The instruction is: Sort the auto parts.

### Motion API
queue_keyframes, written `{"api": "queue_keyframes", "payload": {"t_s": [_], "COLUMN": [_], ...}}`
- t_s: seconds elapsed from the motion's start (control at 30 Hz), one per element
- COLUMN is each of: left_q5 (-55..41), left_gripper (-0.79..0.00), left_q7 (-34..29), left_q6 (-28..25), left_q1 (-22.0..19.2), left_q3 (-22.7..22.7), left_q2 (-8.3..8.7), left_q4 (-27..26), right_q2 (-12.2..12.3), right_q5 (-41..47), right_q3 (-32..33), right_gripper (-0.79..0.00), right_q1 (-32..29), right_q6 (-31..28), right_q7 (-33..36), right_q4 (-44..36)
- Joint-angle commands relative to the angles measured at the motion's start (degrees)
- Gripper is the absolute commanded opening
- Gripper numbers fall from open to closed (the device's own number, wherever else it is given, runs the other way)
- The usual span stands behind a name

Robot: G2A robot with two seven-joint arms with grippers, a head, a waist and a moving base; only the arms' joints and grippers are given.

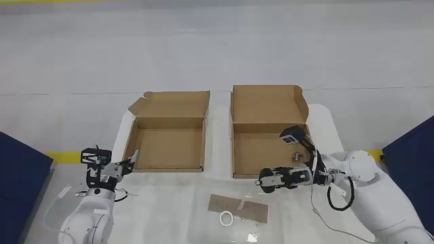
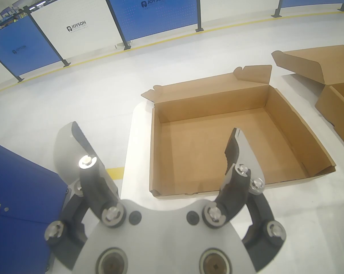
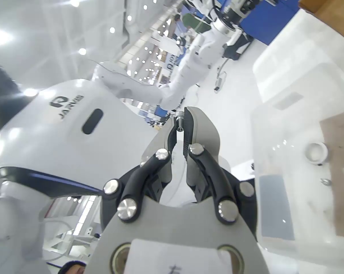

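Gripping a small metal part [image 3: 180,121], possibly a bushing, the right end effector [image 3: 179,129] hangs just before the right box [image 1: 264,150]. Left end effector [image 2: 154,136] stands open and empty near the left box [image 1: 169,148]. White ring [image 1: 226,218] lies in the clear tray.

The small metal part [image 3: 179,121] pinched in the right gripper [image 3: 181,129] was too small to name; so was the grey piece [image 1: 296,156] in the right box [image 1: 261,150]. In the left wrist view that box ran off the picture's edge; the clear tray [image 3: 271,195] was cut off in the right wrist view; the tiny item [image 3: 326,181] beside its white ring [image 3: 317,153] could not be made out.
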Motion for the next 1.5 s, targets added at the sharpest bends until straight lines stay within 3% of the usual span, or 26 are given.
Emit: {"api": "queue_keyframes", "payload": {"t_s": [0.0,0.13,0.53,0.77,1.03,1.47], "left_q5": [0.00,0.00,0.00,0.00,0.00,0.00], "left_gripper": [0.000,0.000,0.000,0.000,0.000,0.000], "left_q7": [0.00,0.00,0.00,0.00,0.00,0.00], "left_q6": [0.00,0.00,0.00,0.00,0.00,0.00], "left_q1": [0.00,0.00,0.00,0.00,0.00,0.00], "left_q3": [0.00,0.00,0.00,0.00,0.00,0.00], "left_q2": [0.00,0.00,0.00,0.00,0.00,0.00], "left_q4": [0.00,0.00,0.00,0.00,0.00,0.00], "right_q2": [-0.18,-0.98,-1.17,-1.98,-3.38,-3.99], "right_q5": [4.09,9.87,10.34,22.08,32.13,31.96], "right_q3": [0.12,0.22,0.33,0.94,-1.66,-3.27], "right_gripper": [-0.785,-0.785,-0.785,-0.785,-0.785,-0.785], "right_q1": [0.18,0.46,0.52,1.90,6.10,8.32], "right_q6": [0.99,3.22,3.85,7.20,11.21,13.29], "right_q7": [0.99,3.23,2.71,7.00,7.00,7.00], "right_q4": [-0.13,-0.24,-2.64,-5.92,-8.91,-8.78]}}
